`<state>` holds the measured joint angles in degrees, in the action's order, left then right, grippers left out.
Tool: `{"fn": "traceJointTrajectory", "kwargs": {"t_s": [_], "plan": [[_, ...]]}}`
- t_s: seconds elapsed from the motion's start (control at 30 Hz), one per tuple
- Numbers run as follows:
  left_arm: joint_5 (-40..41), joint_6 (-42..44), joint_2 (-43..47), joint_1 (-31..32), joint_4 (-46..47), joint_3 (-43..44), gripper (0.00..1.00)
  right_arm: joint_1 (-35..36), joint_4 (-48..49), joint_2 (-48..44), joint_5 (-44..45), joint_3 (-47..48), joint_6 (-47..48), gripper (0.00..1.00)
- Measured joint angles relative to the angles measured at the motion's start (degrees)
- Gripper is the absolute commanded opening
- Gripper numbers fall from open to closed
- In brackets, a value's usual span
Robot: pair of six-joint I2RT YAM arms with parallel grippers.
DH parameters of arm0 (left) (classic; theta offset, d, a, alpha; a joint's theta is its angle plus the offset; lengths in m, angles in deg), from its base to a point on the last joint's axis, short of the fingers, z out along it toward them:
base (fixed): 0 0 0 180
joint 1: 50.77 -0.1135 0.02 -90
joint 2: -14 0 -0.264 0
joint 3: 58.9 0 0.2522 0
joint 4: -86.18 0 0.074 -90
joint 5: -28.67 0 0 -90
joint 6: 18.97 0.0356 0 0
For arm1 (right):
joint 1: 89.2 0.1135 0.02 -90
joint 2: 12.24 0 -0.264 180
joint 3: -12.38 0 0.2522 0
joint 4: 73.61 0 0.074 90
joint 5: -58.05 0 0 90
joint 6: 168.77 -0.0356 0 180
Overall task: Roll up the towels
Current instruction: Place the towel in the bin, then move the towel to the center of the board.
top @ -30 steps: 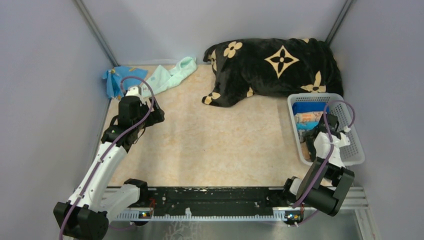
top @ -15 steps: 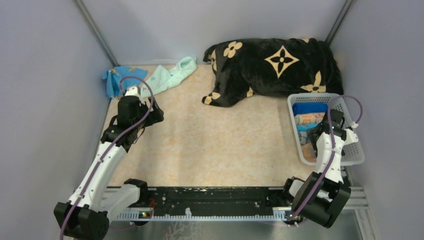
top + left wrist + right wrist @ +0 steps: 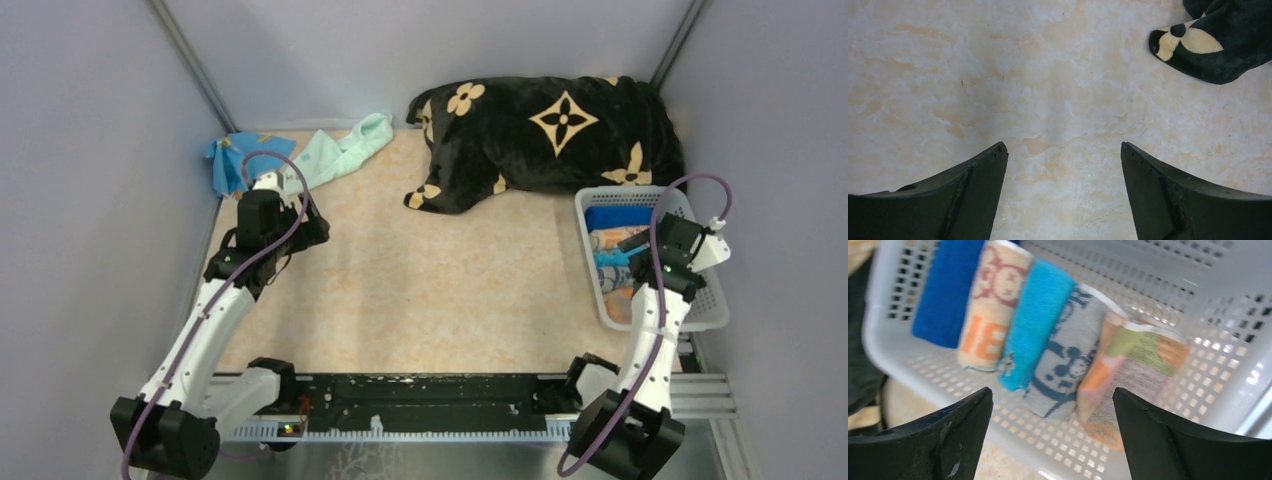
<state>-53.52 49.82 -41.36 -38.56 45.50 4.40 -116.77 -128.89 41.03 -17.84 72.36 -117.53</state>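
Between rolls with left gripper and right gripper both released and empty; next, likely fetching mint towel at upper left

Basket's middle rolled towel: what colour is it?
The middle towel is plain bright blue; right wrist view shows it best.

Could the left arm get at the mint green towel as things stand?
Probably yes: the left gripper is open and empty, and the mint green towel lies uncovered just beyond it, clear of the blanket.

Bright even light, soft shadows; rt wrist view: towels blurred, basket glare.
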Motion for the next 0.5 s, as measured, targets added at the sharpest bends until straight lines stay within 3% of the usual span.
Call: {"fn": "traceJointTrajectory", "kwargs": {"t_s": [0.23,0.5], "plan": [[-2.9,-1.9,-3.1,-2.2,1.5,0.1,0.89,2.8,10.1,-5.3,-12.9,-2.0,5.1,0.91],[-5.3,-7.0,-16.0,-5.1,3.9,6.3,0.90,26.1,21.7,-3.7,-24.0,-2.0,10.8,0.91]]}}
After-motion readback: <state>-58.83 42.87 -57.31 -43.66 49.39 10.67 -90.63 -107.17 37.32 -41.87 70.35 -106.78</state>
